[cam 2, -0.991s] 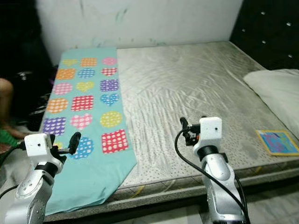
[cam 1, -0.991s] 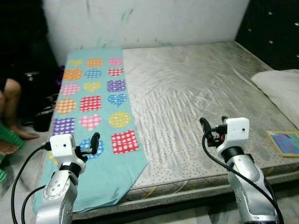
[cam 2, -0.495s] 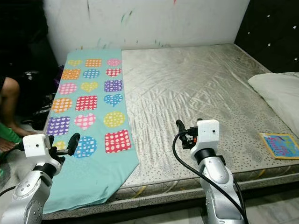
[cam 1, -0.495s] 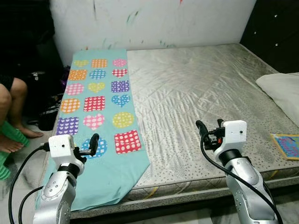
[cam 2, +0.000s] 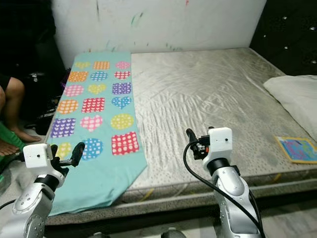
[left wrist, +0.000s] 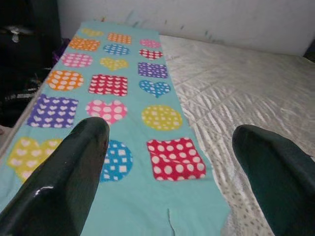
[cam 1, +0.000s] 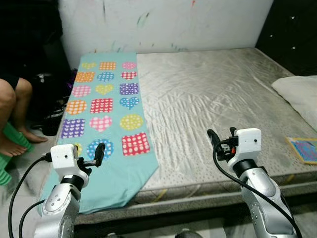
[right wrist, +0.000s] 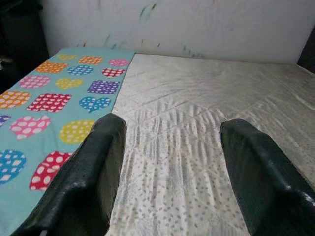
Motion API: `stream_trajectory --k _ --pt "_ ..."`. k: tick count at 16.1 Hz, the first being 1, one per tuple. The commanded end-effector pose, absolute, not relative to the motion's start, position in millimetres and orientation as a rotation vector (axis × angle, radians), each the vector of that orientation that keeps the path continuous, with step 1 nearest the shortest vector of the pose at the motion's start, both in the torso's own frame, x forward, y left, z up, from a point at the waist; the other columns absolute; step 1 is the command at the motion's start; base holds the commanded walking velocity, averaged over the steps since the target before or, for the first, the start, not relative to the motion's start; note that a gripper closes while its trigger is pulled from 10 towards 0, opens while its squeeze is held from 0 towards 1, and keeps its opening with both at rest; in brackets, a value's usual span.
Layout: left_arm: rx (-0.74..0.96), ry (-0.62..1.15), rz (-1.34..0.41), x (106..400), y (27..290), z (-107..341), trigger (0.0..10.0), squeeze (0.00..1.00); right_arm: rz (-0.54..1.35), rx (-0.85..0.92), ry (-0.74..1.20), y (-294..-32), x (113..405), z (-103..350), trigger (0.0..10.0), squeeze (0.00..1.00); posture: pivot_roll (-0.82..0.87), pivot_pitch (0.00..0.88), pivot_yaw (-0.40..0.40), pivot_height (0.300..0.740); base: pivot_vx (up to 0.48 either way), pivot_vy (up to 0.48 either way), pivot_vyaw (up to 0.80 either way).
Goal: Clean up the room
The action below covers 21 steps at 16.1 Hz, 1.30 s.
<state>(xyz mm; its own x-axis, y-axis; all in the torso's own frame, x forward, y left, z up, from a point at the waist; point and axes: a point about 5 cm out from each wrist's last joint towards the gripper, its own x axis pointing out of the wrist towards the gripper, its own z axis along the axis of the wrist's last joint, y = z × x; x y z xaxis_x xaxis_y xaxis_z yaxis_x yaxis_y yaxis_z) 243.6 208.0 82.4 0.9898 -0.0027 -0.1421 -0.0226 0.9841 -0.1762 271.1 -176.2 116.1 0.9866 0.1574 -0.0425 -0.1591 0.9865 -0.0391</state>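
A wide bed (cam 1: 208, 94) with a bare grey quilted mattress takes up most of the scene, its far edge against a white wall (cam 1: 163, 22) marked with small paint smears and its right side against a dark tufted headboard (cam 1: 292, 29). Along the bed's left side lies a long turquoise cloth (cam 1: 106, 116) printed with dotted hearts, circles and squares; its near end hangs over the near edge of the mattress. A white pillow (cam 1: 299, 94) lies at the right edge, and near it, closer in, a small colourful book (cam 1: 303, 149) lies flat on the mattress. At the left, beside the bed, a seated person's legs (cam 1: 12, 111) show. The left end effector (cam 1: 98, 153) hovers over the cloth's near end, and the right end effector (cam 1: 218, 141) over bare mattress near the bed's near edge. The wrist views add what the head views leave unclear: the left end effector (left wrist: 167, 162) has its fingers spread wide and holds nothing, with the cloth below, and the right end effector (right wrist: 167, 167) is likewise wide open and empty. Compared with a second ago the whole scene sits a little farther off and more of the person's legs show, a shift of the camera; both arms have moved a little too.
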Motion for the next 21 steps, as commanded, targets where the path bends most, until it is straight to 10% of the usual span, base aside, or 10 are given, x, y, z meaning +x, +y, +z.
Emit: stream_trajectory --k 1,21 --pt "-0.188 0.129 0.02 243.1 209.2 85.8 10.0 0.0 0.171 -0.051 0.021 -175.7 273.0 122.4 10.0 0.0 -0.18 0.0 0.007 0.67 0.0 0.0 0.0" --pt "-0.211 0.117 0.016 242.9 208.5 86.7 10.0 0.0 0.191 -0.08 0.02 -175.2 277.7 121.2 10.0 0.0 -0.18 0.0 0.001 0.67 0.23 0.0 0.0"
